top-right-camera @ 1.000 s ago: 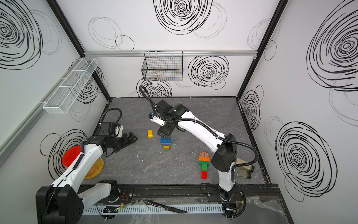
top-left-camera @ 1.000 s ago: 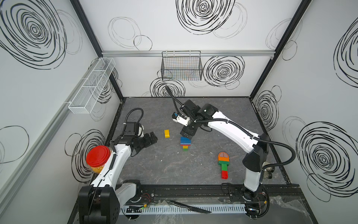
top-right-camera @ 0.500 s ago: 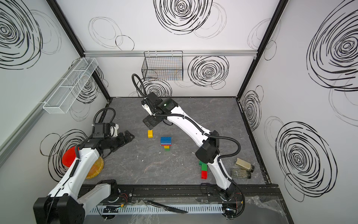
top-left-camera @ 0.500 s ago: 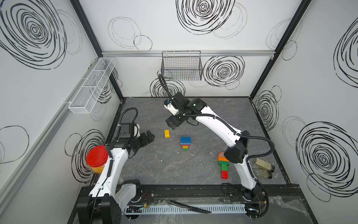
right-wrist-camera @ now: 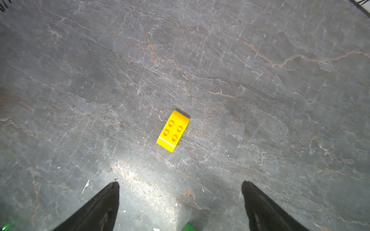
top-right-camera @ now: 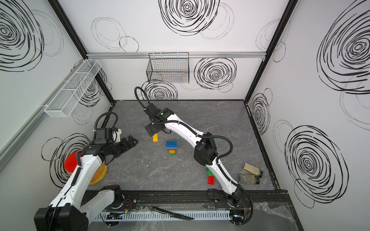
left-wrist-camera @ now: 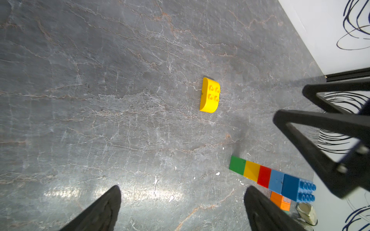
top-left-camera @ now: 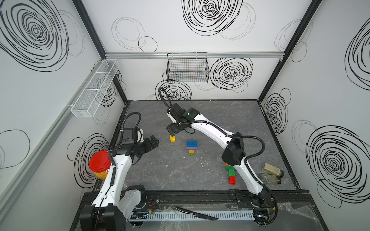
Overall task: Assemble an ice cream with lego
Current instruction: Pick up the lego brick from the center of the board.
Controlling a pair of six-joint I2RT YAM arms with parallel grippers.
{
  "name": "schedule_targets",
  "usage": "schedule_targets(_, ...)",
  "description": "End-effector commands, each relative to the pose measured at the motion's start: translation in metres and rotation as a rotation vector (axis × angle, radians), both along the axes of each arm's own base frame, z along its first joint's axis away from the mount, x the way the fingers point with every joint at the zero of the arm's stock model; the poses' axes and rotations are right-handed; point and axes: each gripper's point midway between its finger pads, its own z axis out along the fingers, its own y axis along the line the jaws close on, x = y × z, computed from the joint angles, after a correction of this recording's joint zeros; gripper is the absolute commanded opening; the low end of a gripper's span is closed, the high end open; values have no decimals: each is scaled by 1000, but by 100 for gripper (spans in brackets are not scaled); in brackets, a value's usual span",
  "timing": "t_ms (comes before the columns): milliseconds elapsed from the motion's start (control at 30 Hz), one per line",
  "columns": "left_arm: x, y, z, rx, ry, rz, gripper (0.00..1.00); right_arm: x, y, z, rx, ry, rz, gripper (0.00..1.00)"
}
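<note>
A yellow dome-shaped lego piece [top-left-camera: 172,138] [top-right-camera: 155,138] lies studs up on the grey table. My right gripper [top-left-camera: 173,130] hovers just above and behind it, open and empty; the piece [right-wrist-camera: 173,131] sits ahead of the spread fingertips [right-wrist-camera: 112,200]. To its right lies a lego stack [top-left-camera: 191,147] [top-right-camera: 171,147] of blue, red, yellow and green bricks. Another lego stack [top-left-camera: 231,174] of orange, green and red lies by the right arm's base. My left gripper [top-left-camera: 153,142] is open and empty, left of the yellow piece [left-wrist-camera: 209,95].
A red-lidded jar [top-left-camera: 100,163] stands at the left edge beside the left arm. Two spice jars [top-left-camera: 273,170] lie at the right front. A knife [top-left-camera: 197,214] rests on the front rail. A wire basket [top-left-camera: 187,68] hangs on the back wall, a white mesh shelf [top-left-camera: 95,90] on the left wall.
My right gripper has left the blue-topped stack and swung left to above the yellow dome piece, opening a little wider. The left arm has shifted slightly.
</note>
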Motion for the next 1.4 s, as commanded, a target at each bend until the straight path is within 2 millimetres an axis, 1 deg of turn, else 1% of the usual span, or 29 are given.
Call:
schedule_targets(0,-3,0,-1,-6,0,-3,99,7,12,-7,5,-43,-23,98)
schedule_targets(33,-3,0,-1,-5,0,-4,99,8,12,-14,-6,-43,-24,98)
schedule_targets(133,-4,0,-1,-7,1,-4,99,10,15,-26,-25,-51,-27,98)
schedule_targets(367,-5,0,-1,-7,1,-7,99,10,27,-46,-70,-101,-2,99)
schedule_targets(500,-5,0,-1,-7,3,-8,99,14,28,-58,-109,-131,-7,99)
schedule_targets(567,-6,0,-2,-6,3,-9,99,16,29,-60,-119,-147,-9,99)
schedule_targets(833,-6,0,-3,-7,7,-10,99,25,22,-74,-175,-179,-17,100)
schedule_targets(1033,-7,-1,-5,-7,11,-10,99,26,18,-89,-209,-168,-13,100)
schedule_targets(1200,-7,0,-5,-5,10,-11,99,24,25,-95,-185,-152,4,100)
schedule_targets(1267,-7,-1,-4,-5,12,-12,99,27,20,-97,-207,-160,-12,100)
schedule_targets(1367,-8,0,-5,-3,13,-13,99,34,6,-97,-238,-162,-54,100)
